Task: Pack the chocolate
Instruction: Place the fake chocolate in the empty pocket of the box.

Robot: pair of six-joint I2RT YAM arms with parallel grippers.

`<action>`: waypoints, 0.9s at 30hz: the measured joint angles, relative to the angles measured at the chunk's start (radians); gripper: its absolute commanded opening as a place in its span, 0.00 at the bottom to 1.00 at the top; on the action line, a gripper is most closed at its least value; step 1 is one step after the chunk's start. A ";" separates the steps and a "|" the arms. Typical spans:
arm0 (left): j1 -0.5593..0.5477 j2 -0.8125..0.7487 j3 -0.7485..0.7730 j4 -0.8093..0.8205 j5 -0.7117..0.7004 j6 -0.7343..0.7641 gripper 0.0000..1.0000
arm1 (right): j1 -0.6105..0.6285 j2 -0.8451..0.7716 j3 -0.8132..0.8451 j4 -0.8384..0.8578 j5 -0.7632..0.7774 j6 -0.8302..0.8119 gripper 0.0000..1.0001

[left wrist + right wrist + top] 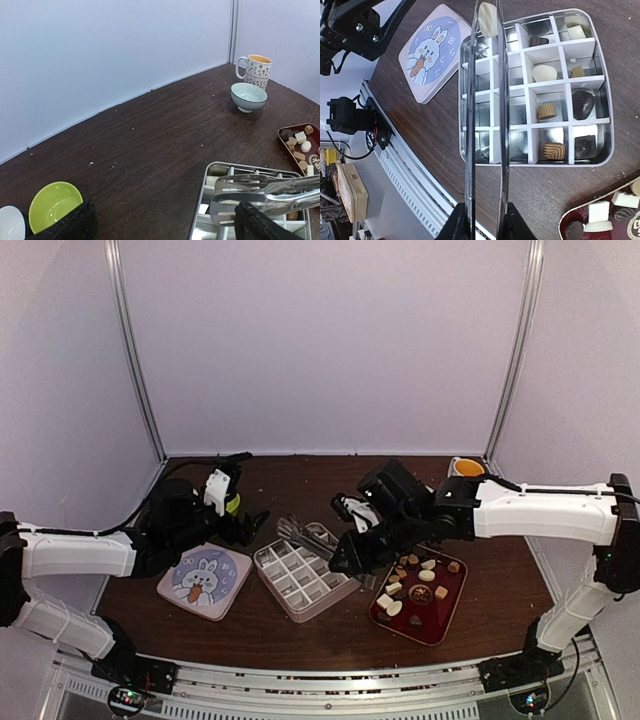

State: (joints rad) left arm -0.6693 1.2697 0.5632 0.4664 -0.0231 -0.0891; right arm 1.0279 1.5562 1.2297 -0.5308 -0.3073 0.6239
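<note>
Across the dark wooden table point(300, 485), you have the divided tin point(517, 145) at centre, its bunny lid point(432, 52) just beside it on the left and the red tray point(447, 612) on the right. Most of the chocolate point(427, 576) lies loose on that tray, and several pieces sit in the tin's right-hand cells.

Your right gripper point(487, 225) is clamped on metal tongs point(469, 150), whose tips pinch one cream-white piece point(487, 19) above the tin's empty left side. The left gripper point(162, 225) hangs with its jaws wide apart, holding nothing.

That piece is rounded and caught only at the tips, so it could slip out and land on a divider or beside the tin. Nothing steadies the tin, so tongs that snag a divider could shove it.
</note>
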 measured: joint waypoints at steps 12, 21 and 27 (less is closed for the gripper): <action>0.000 0.000 0.000 0.000 0.000 0.000 0.98 | 0.019 0.086 0.025 0.048 -0.010 -0.001 0.21; 0.000 0.000 0.000 0.000 0.000 0.000 0.98 | 0.020 0.122 0.055 0.033 0.016 -0.016 0.23; 0.000 0.000 0.000 0.000 0.000 0.000 0.98 | 0.020 0.126 0.070 0.008 0.031 -0.028 0.26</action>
State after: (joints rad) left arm -0.6693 1.2697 0.5632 0.4660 -0.0231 -0.0891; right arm 1.0477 1.6817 1.2999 -0.5228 -0.2760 0.5961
